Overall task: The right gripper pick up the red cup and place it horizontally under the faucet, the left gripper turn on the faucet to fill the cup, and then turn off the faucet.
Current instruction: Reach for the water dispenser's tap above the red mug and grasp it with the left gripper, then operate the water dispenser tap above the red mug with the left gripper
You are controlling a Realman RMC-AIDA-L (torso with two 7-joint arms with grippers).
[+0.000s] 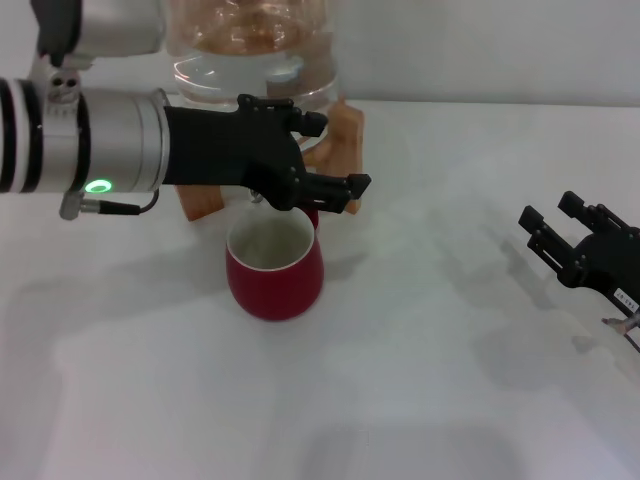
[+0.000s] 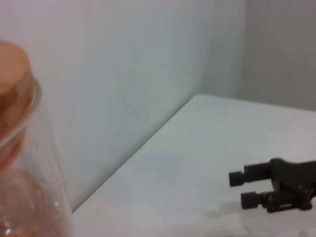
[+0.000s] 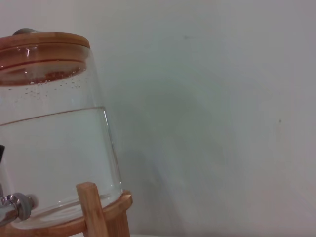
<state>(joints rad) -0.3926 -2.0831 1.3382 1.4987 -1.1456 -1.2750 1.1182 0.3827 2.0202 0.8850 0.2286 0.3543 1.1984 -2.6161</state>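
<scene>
One white table point(image 1: 420, 400), white wall behind. Clear water jug point(image 3: 54, 128), wooden lid, on a wooden stand point(image 3: 96, 210). Left gripper point(image 1: 335, 160), fingers spread, reaches across the jug's base, hiding most of the faucet point(image 3: 15, 207). Red cup point(image 1: 274, 267) stands upright just below. Right gripper point(image 1: 560, 228), spread, empty, well apart; its white label unreadable.

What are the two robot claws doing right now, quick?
Left gripper: above the red cup, at the water jug; jaws open, holding nothing.
Right gripper: off to the side, jaws open, empty.
</scene>
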